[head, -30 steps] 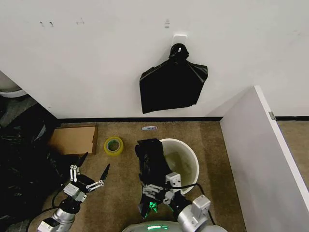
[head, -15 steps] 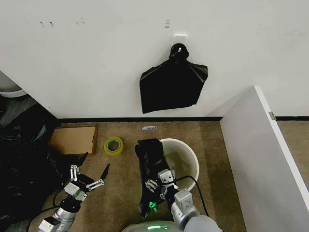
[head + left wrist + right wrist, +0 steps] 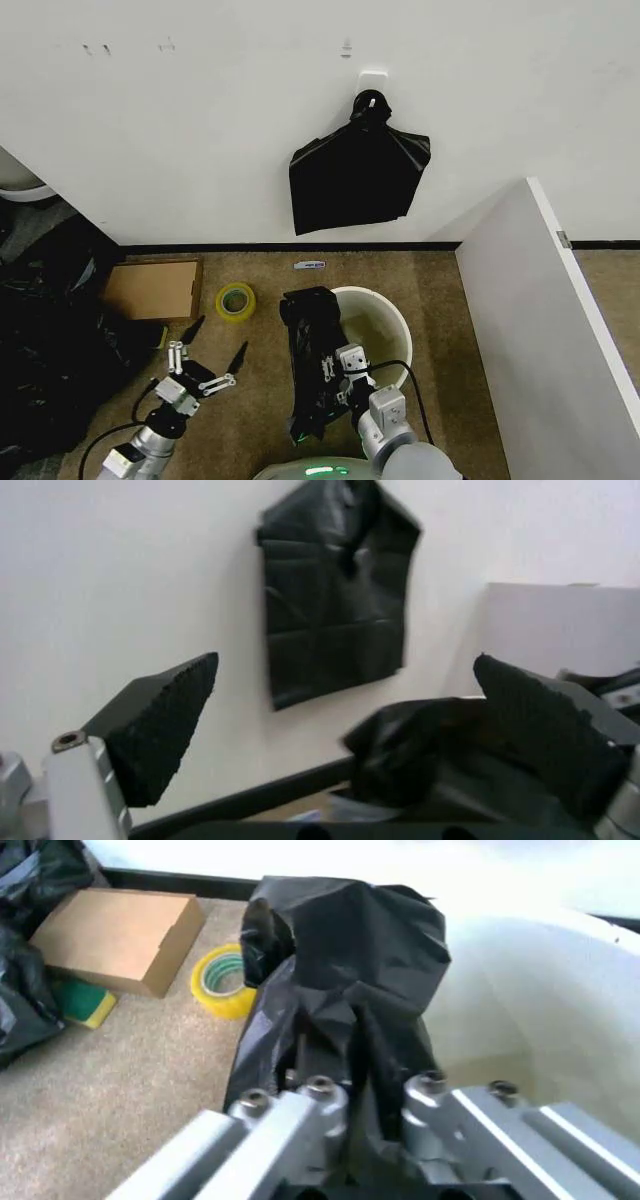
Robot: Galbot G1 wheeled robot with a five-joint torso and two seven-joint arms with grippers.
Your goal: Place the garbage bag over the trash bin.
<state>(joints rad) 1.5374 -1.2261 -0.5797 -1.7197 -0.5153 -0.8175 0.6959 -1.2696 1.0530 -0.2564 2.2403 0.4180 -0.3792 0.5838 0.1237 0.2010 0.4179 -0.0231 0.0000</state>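
On the carpet before the wall, the trash bin stands upright, with its cream inside visible. The garbage bag hangs in a wrinkled bunch over the bin's left rim and down its outer side. The right gripper is at the bag's lower part, and its fingers are closed on a fold of the black plastic, as the right wrist view shows. From that view the bag rises above the fingers and leans against the white rim.

The left gripper is over the carpet, to the left of the bag and apart from it. Its two dark fingers stand wide apart with nothing between them. In the left wrist view the bunch of the bag lies farther off, perhaps partly behind the other finger; this part is hard to read.

A yellow tape roll lies near the bin's left side, and a cardboard box lies beyond it. Another black bag hangs from a hook on the wall.
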